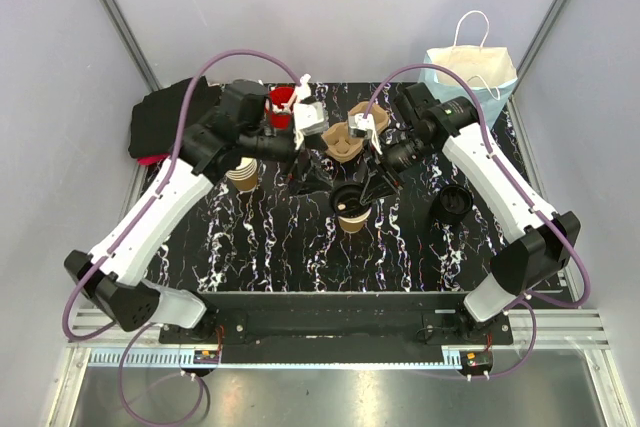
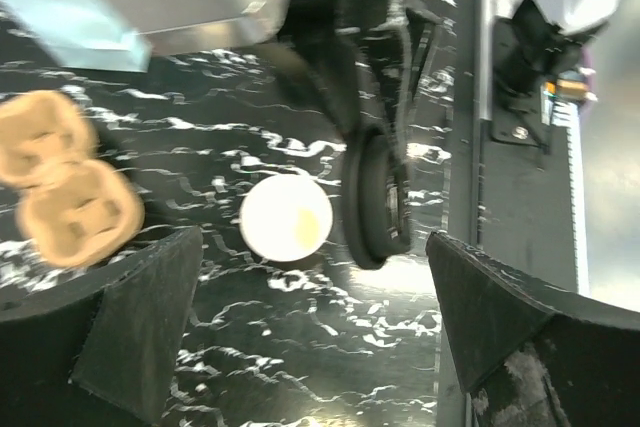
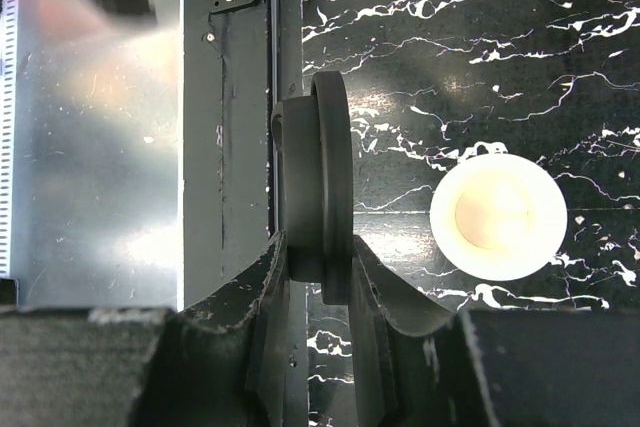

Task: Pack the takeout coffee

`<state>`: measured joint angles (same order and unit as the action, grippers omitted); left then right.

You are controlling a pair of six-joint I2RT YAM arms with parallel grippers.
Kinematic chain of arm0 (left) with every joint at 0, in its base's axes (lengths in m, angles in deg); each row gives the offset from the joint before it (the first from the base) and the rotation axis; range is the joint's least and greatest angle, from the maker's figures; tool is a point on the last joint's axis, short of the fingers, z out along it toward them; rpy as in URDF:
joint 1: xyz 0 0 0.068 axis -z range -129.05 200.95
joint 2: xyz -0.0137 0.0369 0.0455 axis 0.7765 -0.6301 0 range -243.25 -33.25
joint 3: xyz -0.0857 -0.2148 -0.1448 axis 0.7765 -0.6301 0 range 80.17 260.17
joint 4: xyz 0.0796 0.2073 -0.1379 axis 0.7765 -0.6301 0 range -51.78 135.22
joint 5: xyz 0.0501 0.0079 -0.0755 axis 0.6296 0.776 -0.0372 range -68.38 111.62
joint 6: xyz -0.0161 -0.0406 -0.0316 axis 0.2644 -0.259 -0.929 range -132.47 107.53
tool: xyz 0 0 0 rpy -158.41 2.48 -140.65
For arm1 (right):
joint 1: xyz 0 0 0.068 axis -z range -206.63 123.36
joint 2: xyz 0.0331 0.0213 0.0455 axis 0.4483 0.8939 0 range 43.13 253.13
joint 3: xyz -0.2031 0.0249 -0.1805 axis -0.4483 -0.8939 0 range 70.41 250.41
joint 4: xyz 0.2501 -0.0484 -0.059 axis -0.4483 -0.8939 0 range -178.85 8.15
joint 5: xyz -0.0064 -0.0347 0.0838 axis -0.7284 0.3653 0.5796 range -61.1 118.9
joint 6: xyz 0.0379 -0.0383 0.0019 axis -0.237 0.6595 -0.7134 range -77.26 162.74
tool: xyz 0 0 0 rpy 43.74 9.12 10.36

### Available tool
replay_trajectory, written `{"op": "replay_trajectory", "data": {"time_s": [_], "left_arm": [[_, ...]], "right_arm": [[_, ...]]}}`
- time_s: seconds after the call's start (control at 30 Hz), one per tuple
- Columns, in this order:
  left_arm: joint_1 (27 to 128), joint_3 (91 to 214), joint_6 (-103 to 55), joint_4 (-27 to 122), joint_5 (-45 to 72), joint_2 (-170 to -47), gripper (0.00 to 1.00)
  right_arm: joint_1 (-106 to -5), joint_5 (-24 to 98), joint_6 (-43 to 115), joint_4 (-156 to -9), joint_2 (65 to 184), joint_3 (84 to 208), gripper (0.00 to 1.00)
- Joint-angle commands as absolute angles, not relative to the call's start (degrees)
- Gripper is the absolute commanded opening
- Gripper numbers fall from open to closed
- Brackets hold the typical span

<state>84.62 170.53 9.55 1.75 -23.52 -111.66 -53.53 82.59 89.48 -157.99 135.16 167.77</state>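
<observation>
Takeout coffee [image 1: 352, 223] stood upright and uncovered near the centre of the worktop [image 1: 270, 247], its white inside facing up.

1. Surface and room. The worktop was black with white veining. Plain grey walls [image 1: 300, 7] enclosed it on three sides. A white paper bag [image 1: 470, 67] stood at the far right corner and a black cloth [image 1: 165, 117] lay at the far left. A red cup [image 1: 281, 102] of white utensils and a brown pulp carrier [image 1: 345, 137] sat along the far side. A stack of kraft cups [image 1: 243, 175] stood to the left and a stack of black lids [image 1: 450, 205] to the right.

2. Left fingers [image 2: 140, 327]. I held these spread wide, gripping nothing. In my left wrist view the takeout coffee appeared between them but farther out, well apart from both.

3. Right fingers [image 3: 250, 357]. I held these clamped on a black lid [image 3: 325, 197], which stood on edge between them. In my right wrist view the takeout coffee lay to one side of the lid, outside the fingers and touching neither. The lid was close to the cup but not seated on its rim.
</observation>
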Motion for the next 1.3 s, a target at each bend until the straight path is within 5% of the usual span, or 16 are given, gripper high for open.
{"op": "replay_trajectory", "data": {"time_s": [0.0, 0.57, 1.0, 1.13, 1.27], "left_arm": [[87.5, 173.8, 10.2, 1.1, -27.5, -113.9, 0.99], [92.3, 176.0, 11.4, -1.7, -24.4, -121.0, 0.97], [93.3, 178.3, 9.9, -2.3, -25.8, -124.3, 0.63], [93.5, 178.0, 10.3, -2.9, -25.6, -124.6, 0.47], [93.4, 177.9, 10.5, -3.5, -25.2, -124.3, 0.20]], "right_arm": [[-53.7, 84.4, 88.8, -156.4, 132.8, 167.5, 0.07], [-53.8, 84.9, 87.1, -154.3, 131.5, 167.9, 0.05], [-54.1, 84.3, 87.1, -153.8, 131.6, 168.1, 0.05], [-54.0, 83.7, 86.6, -153.0, 130.8, 168.0, 0.04], [-54.0, 82.6, 85.5, -150.8, 129.5, 167.1, 0.04]]}}
